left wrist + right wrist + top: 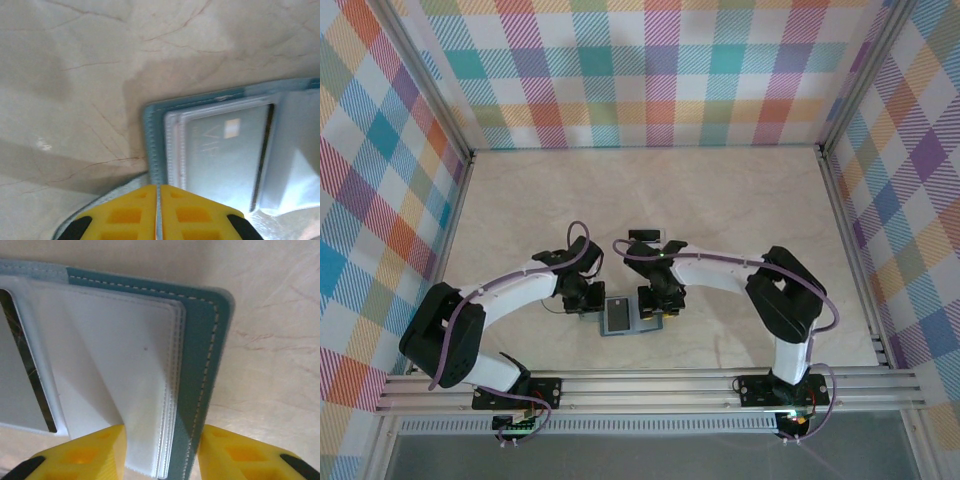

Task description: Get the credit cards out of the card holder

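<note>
The teal-blue card holder (618, 317) lies open on the table between my two grippers. In the left wrist view its left half (155, 145) has a clear-window pocket holding a credit card (220, 150), pale with a dark band along one edge. That card also appears in the right wrist view (17, 385). My left gripper (159, 187) is shut, tips at the holder's left border. My right gripper (162, 440) straddles the holder's right half, with both fingers against its pale stacked pockets (135, 370) and teal cover (200, 365).
Marble-patterned tabletop (720, 200) lies open behind and beside the arms. Plaid walls (650, 70) close in the back and both sides. A metal rail (650, 385) runs along the near edge. A small black and pale piece (646, 237) shows just behind the right wrist.
</note>
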`<state>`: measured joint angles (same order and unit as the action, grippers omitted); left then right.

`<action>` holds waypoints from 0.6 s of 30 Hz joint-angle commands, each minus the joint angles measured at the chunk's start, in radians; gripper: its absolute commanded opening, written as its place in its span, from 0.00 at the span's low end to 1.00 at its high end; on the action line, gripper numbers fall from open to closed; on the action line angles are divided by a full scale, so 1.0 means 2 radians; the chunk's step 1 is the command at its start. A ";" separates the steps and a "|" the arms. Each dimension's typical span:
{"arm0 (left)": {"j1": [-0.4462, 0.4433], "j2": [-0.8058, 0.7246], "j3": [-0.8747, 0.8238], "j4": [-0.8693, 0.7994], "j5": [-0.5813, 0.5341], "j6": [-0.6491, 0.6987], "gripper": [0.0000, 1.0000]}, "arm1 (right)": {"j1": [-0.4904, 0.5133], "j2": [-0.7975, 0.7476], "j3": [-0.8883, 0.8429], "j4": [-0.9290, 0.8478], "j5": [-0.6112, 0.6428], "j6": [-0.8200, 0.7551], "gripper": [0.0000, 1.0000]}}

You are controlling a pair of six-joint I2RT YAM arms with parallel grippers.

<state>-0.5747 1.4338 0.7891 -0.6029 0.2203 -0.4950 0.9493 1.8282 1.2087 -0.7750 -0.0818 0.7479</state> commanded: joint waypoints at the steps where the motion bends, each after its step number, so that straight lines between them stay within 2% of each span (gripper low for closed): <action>1: -0.008 -0.012 0.024 -0.015 0.014 -0.017 0.11 | 0.001 -0.026 -0.018 0.031 -0.031 0.020 0.40; 3: -0.017 -0.008 0.029 -0.012 0.015 -0.025 0.11 | 0.001 -0.032 -0.022 0.031 -0.032 0.021 0.40; 7: -0.029 -0.001 0.034 -0.002 0.015 -0.035 0.11 | 0.001 -0.048 -0.019 0.012 -0.013 0.018 0.48; 18: -0.029 0.010 0.008 0.031 0.016 -0.038 0.10 | 0.001 -0.090 0.012 -0.030 -0.005 0.007 0.49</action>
<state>-0.6281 1.4349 0.8272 -0.5697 0.2359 -0.5610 0.9493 1.6852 1.1912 -0.7830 -0.1055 0.7700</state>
